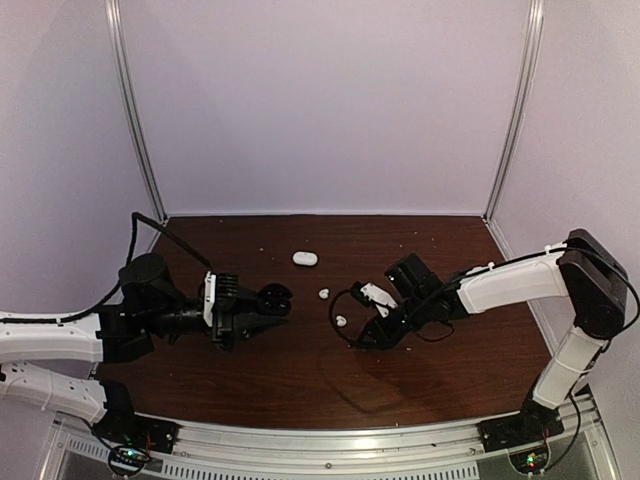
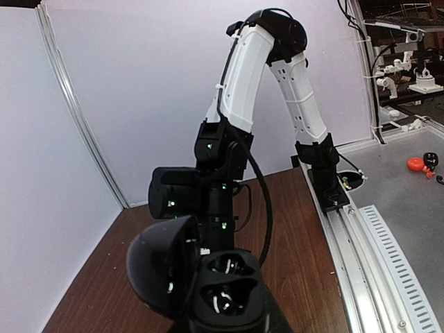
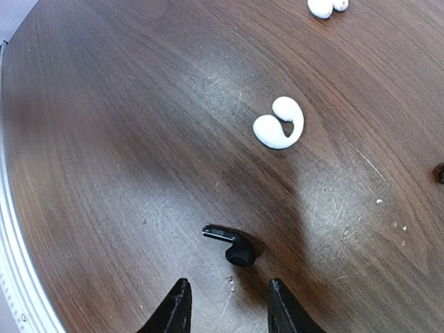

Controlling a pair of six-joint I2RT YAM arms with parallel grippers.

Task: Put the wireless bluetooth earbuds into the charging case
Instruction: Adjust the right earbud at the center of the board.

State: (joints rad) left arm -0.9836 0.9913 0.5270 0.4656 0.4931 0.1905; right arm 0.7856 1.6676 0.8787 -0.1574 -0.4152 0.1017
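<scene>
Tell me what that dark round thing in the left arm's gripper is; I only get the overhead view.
Observer: In the left wrist view, the left gripper holds a black charging case with its lid swung open and two hollows showing.
Operator: What is the right arm pointing at?
Observer: The right wrist view shows a black earbud lying on the table. It is just ahead of the right gripper, which is open and not touching it.

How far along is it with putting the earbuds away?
Done: the black case is open and held in the left gripper; both wells look empty. In hand: the open right gripper hovers just short of the black earbud on the table. Left: gripping and seating it; two white earbuds also lie loose.
</scene>
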